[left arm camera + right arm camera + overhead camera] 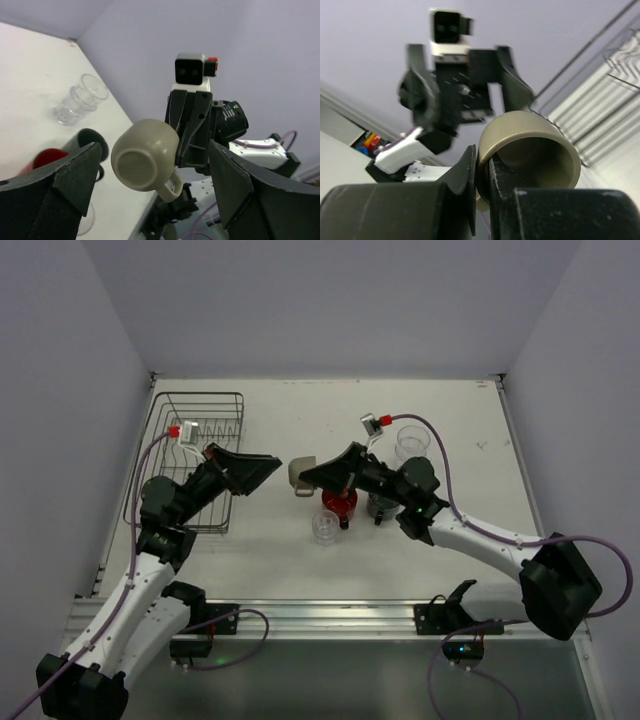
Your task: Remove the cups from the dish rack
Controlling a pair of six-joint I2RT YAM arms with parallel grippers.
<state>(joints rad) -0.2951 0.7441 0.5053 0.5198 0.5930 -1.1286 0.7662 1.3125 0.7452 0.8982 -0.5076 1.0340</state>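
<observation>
We see a white table (470,490). On it, at nine o'clock from its middle, stands the dish rack (200,395). Near the middle stands a red mug (340,504), with a clear tumbler (325,527) just beside it at seven o'clock and a dark mug (381,506) at three o'clock. At one o'clock from the dark mug stands a second clear tumbler (411,442).

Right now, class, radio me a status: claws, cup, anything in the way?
Left claw open, clear of tan cup. Right claw shut on its rim, held aloft. Red mug and tumbler stand close by.
</observation>
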